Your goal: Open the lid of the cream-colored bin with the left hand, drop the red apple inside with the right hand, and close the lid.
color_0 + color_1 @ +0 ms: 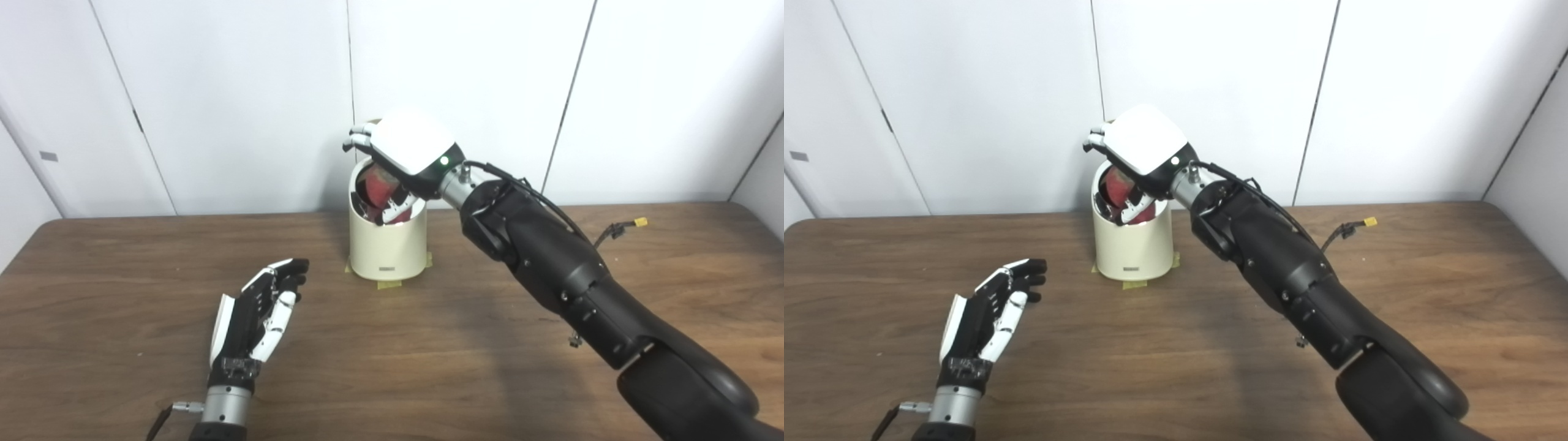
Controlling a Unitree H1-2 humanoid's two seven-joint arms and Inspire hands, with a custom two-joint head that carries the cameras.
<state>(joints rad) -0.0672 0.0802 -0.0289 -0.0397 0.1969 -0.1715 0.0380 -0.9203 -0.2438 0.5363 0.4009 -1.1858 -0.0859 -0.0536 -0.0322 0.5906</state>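
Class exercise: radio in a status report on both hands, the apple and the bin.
Left hand open, idle over table. Right hand over bin mouth, shut on red apple. Apple at rim, not released. Lid not discernible; nothing blocking.

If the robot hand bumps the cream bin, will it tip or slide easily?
The cream bin is probably hard to slide: yellowish tape shows at its base on the table. It is tall and narrow, so a high push may tip it. It looks light and rigid, likely plastic.
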